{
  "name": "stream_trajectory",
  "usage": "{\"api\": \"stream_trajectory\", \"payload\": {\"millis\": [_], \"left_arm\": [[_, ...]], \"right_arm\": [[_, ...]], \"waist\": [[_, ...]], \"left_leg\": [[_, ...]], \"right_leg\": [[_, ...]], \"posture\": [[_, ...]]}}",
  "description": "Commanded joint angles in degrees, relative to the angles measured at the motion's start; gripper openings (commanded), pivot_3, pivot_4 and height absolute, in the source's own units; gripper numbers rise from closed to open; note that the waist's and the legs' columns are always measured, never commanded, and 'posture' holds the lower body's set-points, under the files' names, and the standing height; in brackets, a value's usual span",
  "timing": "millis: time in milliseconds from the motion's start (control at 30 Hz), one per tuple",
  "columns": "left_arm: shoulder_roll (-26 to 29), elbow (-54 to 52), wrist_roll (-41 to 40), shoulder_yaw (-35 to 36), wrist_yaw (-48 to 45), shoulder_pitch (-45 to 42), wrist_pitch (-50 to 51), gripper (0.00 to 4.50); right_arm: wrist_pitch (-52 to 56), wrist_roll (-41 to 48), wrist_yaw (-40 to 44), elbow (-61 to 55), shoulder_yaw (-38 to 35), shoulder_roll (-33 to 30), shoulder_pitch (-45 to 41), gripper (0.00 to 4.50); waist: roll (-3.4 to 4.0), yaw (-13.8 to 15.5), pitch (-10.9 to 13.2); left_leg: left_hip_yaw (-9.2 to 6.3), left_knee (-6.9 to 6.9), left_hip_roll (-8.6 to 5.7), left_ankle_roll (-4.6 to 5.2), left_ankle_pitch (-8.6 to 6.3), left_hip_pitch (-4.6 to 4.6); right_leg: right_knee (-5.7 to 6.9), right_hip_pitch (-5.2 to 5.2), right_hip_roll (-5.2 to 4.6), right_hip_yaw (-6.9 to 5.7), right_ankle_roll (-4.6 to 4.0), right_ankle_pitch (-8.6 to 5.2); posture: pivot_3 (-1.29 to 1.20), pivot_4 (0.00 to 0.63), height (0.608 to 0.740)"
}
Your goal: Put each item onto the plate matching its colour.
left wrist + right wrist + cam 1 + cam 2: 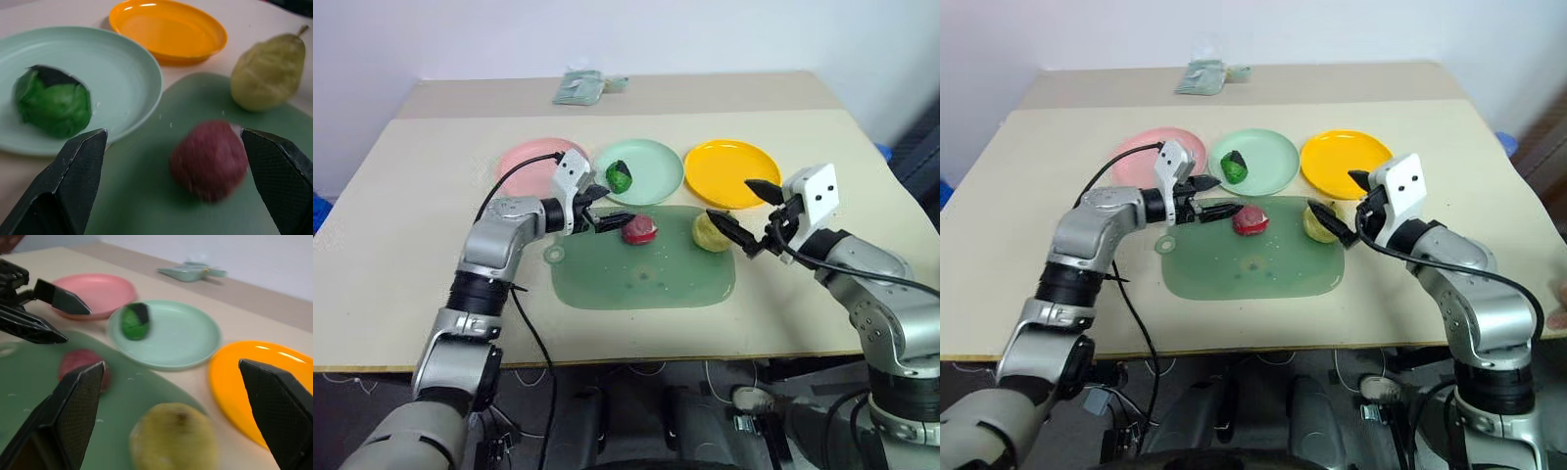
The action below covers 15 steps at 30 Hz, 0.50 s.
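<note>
We have one item sorted: the green lump (620, 176) lies on the left part of the mint plate (656, 171), in the upper middle of the head view. The pink plate (524, 162) to its left and the yellow plate (729, 171) to its right are both bare.

Two items wait on the green mat (641, 279) at frame centre. The red lump (639, 230) sits near the mat's upper edge, and the yellow pear (711, 232) lies at the mat's upper right corner, just below the yellow plate.

Our left gripper (603, 217) hangs just left of the red lump, its two black fingers spread wide and holding nothing. In the left wrist view the red lump sits ahead between the two fingertips, apart from both. Our right gripper (740, 211) hovers just right of the pear, jaws also wide and empty, one finger over the yellow plate's edge and the other near the pear.

We judge the step in hand to be the red lump's pickup. The next move calls for easing the left gripper forward until the fingers straddle the lump, closing firmly on its rounded sides, then lifting and carrying it up-left to the pink plate. The right gripper looks well placed to take the pear afterwards.
</note>
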Motion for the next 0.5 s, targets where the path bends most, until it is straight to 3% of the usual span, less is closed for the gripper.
{"api": "stream_trajectory", "payload": {"millis": [33, 267, 500], "left_arm": [[1.1, -6.6, -1.0, -1.8, -0.4, 1.3, 2.2, 4.47], [1.0, -5.7, -0.1, -5.3, -0.7, 1.8, 0.7, 4.47], [0.1, -0.6, 2.4, -8.8, -1.3, -0.3, -3.1, 4.47]], "right_arm": [[0.5, 3.2, 2.1, -6.4, -4.5, -2.4, 4.9, 4.50], [1.5, 6.3, 3.4, -13.2, -10.5, -4.4, 16.7, 4.50], [0.8, 7.9, 3.3, -16.0, -13.3, -4.4, 22.4, 4.50]], "waist": [[0.00, 0.3, 0.0], [-0.01, -0.1, 0.0], [-0.01, -0.1, 0.0]], "left_leg": [[-0.02, 0.04, -0.01, 0.01, -0.01, 0.00], [-0.02, 0.04, 0.02, 0.03, -0.01, 0.01], [0.00, 0.04, 0.05, 0.03, -0.01, 0.02]], "right_leg": [[-0.02, 0.03, -0.01, -0.02, 0.00, 0.00], [-0.02, 0.03, 0.02, -0.04, -0.01, -0.01], [-0.02, 0.04, 0.03, -0.04, -0.01, -0.01]], "posture": [[0.00, 0.150, 0.740], [0.00, 0.150, 0.740], [0.00, 0.150, 0.740]]}}
